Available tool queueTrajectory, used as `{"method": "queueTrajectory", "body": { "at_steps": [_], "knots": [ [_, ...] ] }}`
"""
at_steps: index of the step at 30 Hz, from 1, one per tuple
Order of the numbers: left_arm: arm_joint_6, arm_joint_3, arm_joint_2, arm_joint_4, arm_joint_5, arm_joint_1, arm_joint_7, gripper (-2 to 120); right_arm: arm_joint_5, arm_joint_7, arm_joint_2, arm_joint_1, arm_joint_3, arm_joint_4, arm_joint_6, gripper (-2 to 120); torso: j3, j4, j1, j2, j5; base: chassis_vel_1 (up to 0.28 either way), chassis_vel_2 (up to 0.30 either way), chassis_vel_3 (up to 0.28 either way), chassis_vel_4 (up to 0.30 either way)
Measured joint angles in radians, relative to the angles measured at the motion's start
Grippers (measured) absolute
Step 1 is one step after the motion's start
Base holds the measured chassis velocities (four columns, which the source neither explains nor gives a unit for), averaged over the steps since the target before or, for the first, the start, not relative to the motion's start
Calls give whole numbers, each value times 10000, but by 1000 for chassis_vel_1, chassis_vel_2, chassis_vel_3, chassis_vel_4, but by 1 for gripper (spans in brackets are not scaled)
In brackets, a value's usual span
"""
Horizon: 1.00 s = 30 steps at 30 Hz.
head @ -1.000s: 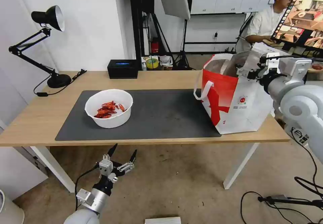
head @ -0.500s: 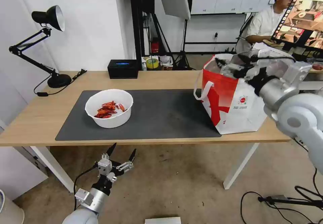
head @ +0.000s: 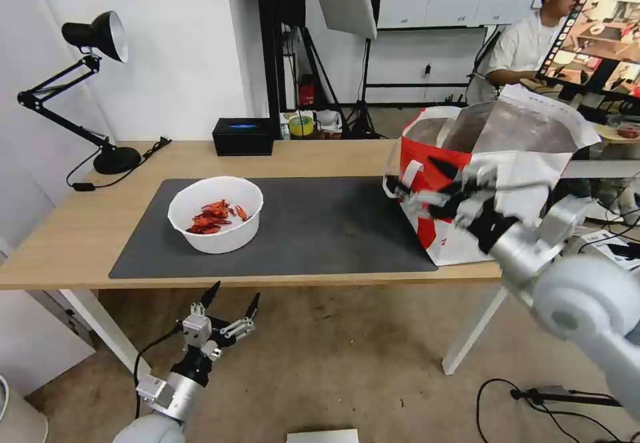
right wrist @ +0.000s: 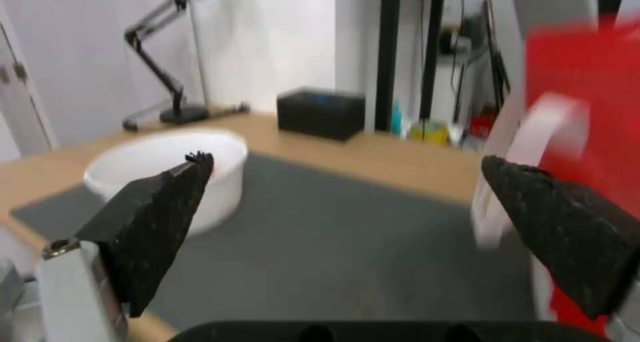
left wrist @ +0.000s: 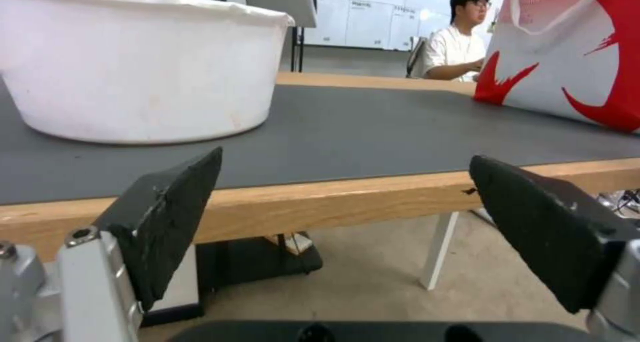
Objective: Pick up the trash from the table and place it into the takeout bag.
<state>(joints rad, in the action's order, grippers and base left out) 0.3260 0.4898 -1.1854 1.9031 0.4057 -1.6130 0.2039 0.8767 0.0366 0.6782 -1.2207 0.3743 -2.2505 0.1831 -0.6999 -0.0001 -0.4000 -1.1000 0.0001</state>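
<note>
A white round bowl (head: 215,213) of red crayfish shells sits on the left part of the dark grey mat (head: 320,230) on the light wood table (head: 80,230). The white-and-red takeout bag (head: 520,130) stands open at the table's right end, foil lining showing. My right gripper (head: 417,173) hangs open in front of the bag's red side, above the mat's right edge, with nothing between its fingers. My left gripper (head: 233,294) is open below the table's front edge, under the bowl. The left wrist view shows the bowl (left wrist: 140,67) and the bag (left wrist: 567,57); the right wrist view shows the bowl (right wrist: 160,167) and the bag (right wrist: 580,82).
A black box with a blue top (head: 243,135) and a black desk lamp (head: 113,156) stand along the table's back edge. A white table leg (head: 473,330) and floor cables (head: 567,396) lie at the lower right. A person sits behind the bag.
My right gripper has come away from the bag's top and swung down and left, in front of the bag's red side. My left gripper has risen slightly.
</note>
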Motion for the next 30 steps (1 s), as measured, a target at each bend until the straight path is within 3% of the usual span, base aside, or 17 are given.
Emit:
{"method": "queueTrajectory", "body": {
  "at_steps": [14, 21, 30],
  "knots": [
    [36, -40, 69, -125, 36, 67, 22, 100, -3035, 593, 1830, -3627, -82, 706, -1606, 100, 0, 1, 0, 0, -3, 0, 0, 0, 0],
    [46, -127, 12, -161, 32, 91, 25, 100, -3588, 921, 2286, -4040, -337, 1156, -1925, 100, 0, 1, 1, -1, -2, 0, 0, 0, 0],
    [68, -79, -41, -120, -37, -47, 28, 100, -3624, 949, 2345, -3782, -435, 1522, -2004, 100, -1, 1, -1, 0, -1, 0, 0, 0, 0]
  ]
}}
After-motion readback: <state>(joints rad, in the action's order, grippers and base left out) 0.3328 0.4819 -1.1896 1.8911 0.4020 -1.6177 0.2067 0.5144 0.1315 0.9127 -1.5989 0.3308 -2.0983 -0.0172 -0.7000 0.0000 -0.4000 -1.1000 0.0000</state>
